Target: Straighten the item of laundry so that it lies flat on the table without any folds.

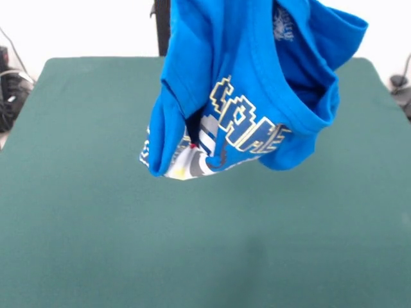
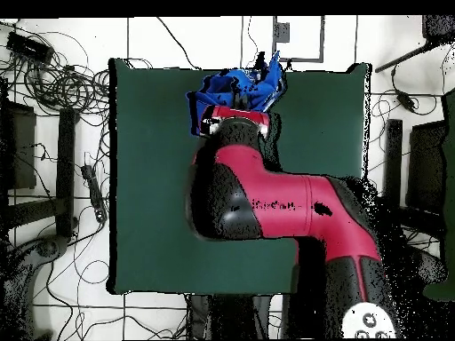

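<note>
Front view: bunched blue T-shirt (image 1: 250, 83), lettering reading "GAME".

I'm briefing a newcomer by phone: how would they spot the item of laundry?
Find the big dark green table. Above it hangs a bunched bright blue T-shirt, lifted off the cloth. It is the only garment there, with yellow-outlined block lettering on its front.
</note>
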